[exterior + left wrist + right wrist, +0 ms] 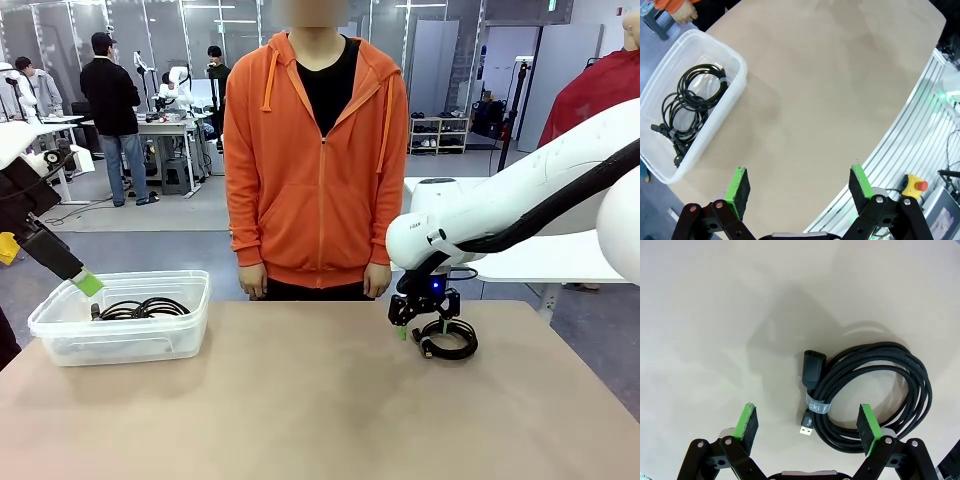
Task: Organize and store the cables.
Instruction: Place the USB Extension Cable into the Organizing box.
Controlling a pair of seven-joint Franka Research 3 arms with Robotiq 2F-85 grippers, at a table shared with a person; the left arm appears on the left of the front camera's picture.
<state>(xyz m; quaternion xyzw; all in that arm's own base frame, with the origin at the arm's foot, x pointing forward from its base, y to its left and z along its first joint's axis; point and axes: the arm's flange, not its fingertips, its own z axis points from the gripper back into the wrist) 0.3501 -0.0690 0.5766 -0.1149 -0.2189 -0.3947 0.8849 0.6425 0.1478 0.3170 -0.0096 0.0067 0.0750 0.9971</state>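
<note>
Right gripper (807, 426) low over a coiled cable (870, 390) – jaws wide, nothing held.
The cable lies on the tabletop (300, 400) near its far right edge; more cables (690, 107) sit in the clear bin (60, 345) at the far left corner, where the left gripper (800, 187) hangs open – empty too.

Bright, even overhead light fills the room, and the table (300, 400) shows only soft, pale shadows, the clearest one a faint grey patch beside the coiled cable (870, 390) in the right wrist view. The left wrist view bends strongly at the edges, curving the table's rim. Everything stays sharp, with no glare.
</note>
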